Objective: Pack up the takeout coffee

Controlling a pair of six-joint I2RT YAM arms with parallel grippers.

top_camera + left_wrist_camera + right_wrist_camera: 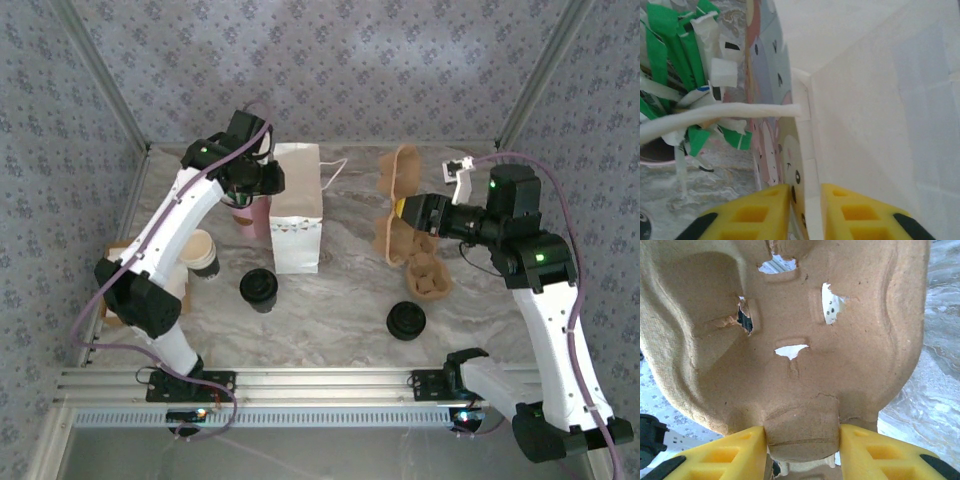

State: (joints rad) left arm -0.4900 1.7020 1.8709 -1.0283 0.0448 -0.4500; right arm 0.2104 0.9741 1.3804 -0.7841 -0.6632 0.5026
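The left gripper (806,200) is closing on the top edge of the white paper bag (297,205), one finger on each side of its wall, beside a pink cup of green-wrapped straws (250,215). The right gripper (802,440) is clamped on a tab of the brown pulp cup carrier (400,205). The takeout coffee (258,288) appears to be the black-lidded round thing standing on the desk (340,290) just before the bag's left corner, apart from both grippers. A similar black round thing (406,320) stands further right, so this is uncertain.
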